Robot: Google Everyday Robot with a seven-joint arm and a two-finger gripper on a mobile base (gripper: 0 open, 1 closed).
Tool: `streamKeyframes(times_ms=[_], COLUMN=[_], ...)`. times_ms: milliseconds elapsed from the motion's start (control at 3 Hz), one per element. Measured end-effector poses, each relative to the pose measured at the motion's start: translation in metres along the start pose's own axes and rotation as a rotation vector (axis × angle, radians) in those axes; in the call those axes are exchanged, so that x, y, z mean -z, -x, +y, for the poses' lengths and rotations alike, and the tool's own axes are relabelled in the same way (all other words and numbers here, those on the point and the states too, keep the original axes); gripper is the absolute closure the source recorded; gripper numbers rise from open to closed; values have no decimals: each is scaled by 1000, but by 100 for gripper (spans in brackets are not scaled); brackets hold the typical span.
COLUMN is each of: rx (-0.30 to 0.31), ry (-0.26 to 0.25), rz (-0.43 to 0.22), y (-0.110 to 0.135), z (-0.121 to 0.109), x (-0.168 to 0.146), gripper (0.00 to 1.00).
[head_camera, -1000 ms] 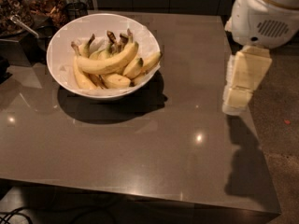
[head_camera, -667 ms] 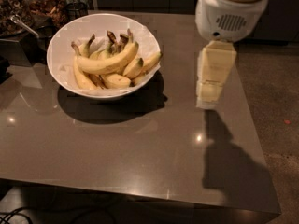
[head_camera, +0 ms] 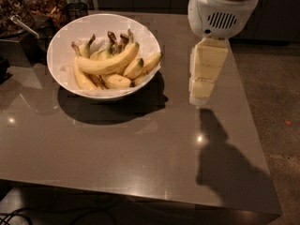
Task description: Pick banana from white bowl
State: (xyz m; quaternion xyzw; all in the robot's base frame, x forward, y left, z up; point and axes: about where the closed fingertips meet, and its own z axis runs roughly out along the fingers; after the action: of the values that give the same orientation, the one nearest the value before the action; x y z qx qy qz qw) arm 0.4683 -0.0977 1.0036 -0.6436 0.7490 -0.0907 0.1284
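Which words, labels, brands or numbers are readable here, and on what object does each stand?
None. No text shows on the white bowl, the banana, the table, or the gripper, which hangs over the table, to the right of the bowl in the picture.

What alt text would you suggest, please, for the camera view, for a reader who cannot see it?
A white bowl of bananas sits at the back left of a dark glossy table, the longest banana lying across the top of the pile. The robot's gripper hangs over the table to the bowl's right, apart from it.
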Motion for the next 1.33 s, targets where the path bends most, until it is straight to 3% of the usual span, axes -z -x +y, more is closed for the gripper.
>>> streamKeyframes(times_ms=[333, 667, 1000, 1333], rx=[33, 127, 212, 202], ry=[33, 48, 55, 58], rz=[1, -17, -24, -67], y=[37, 101, 144, 153], z=[-10, -27, -33, -37], x=[-12, -30, -44, -49], gripper=[0, 0, 0, 0])
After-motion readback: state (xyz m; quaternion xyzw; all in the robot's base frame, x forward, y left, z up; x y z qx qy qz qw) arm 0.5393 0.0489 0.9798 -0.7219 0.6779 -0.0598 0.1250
